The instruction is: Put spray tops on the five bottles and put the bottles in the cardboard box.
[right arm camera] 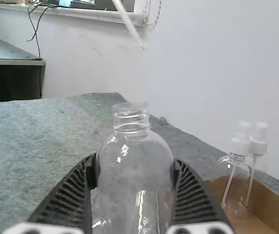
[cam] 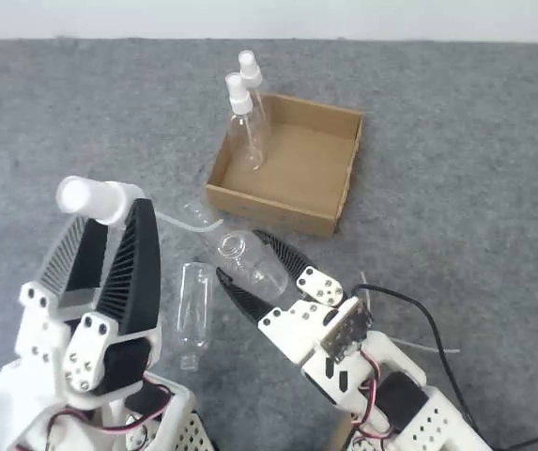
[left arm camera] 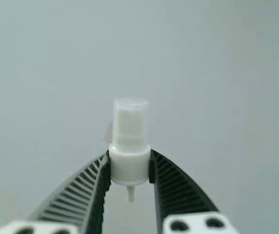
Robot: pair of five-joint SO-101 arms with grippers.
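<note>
Nearest the camera in the high view, the left gripper (cam: 114, 211) has its jaws clamped on the collar of a spray top (left arm camera: 129, 146). The cap end sticks out past the jaws, and the thin tube (cam: 189, 223) trails off toward the other arm.

Right next to it, the right gripper (cam: 238, 254) has its jaws closed around the body of a clear bottle (right arm camera: 132, 180). The open neck (cam: 231, 246) pokes up above the jaws.

This is the bit that matters, I think. The bottle's long axis runs roughly straight up, across the right jaws. The tube comes in from the left arm's side, and its free end sits just beside the neck but not in it. So the tube tip has to line up with the bottle's axis before anything slides in. The left arm has the lighter part, so it looks like the one to steer.

A spare bottle (cam: 193, 315) lies uncapped on the grey counter (cam: 456, 141) between the two arms, neck toward the camera.

Further back is the box (cam: 334, 218), with two capped bottles (cam: 247, 122) standing upright in its far corner.
</note>
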